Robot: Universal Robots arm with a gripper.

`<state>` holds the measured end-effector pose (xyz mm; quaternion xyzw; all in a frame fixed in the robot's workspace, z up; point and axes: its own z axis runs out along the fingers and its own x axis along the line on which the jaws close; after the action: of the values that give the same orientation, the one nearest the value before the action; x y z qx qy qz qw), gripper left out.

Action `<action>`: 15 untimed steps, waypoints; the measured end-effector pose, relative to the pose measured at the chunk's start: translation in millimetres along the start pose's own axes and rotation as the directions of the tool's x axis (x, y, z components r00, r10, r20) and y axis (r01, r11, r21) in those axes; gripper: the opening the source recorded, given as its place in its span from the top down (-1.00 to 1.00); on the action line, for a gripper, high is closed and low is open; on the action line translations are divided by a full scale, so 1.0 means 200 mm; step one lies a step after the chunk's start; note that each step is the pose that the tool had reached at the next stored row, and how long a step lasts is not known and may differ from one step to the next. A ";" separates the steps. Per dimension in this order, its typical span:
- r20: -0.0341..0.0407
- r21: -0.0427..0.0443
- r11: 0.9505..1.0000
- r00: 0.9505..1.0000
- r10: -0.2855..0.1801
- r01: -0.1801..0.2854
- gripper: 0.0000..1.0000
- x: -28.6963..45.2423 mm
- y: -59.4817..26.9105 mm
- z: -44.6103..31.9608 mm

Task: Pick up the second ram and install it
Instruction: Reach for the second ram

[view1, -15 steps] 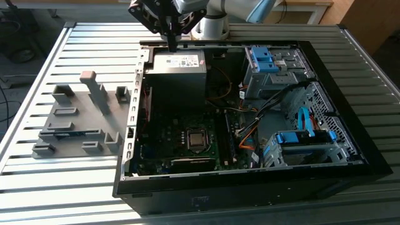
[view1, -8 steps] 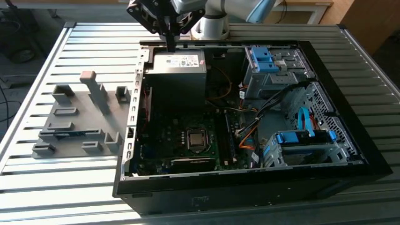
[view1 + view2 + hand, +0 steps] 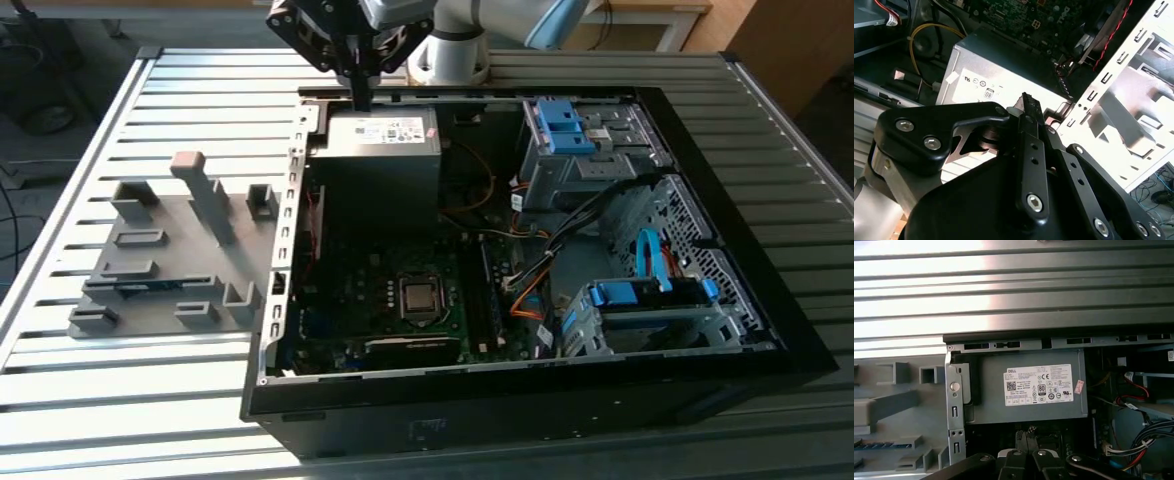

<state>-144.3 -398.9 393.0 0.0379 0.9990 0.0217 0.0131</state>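
Well apart from the hand (image 3: 360, 95), seemingly in the holder (image 3: 214, 215): second ram (image 3: 140, 287).

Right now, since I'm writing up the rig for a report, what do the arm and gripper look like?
The arm is silver-grey tubing with a light blue joint cap. The gripper is matte black, with flat linked bars, rounded ends and silver screw heads.

A robotics lab or workshop: opened computer case (image 3: 534, 405) and grey fixture (image 3: 174, 250) on a slatted metal bench (image 3: 134, 425).
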 end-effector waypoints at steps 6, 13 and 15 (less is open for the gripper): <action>0.000 0.000 1.000 1.000 0.000 0.000 0.79 0.011 -0.001 0.000; 0.000 0.000 1.000 1.000 0.000 0.000 0.79 0.022 -0.002 0.000; 0.000 0.000 1.000 1.000 0.000 0.000 0.79 0.025 -0.002 0.000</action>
<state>-149.3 -398.9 392.9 0.0379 0.9990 0.0217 0.0131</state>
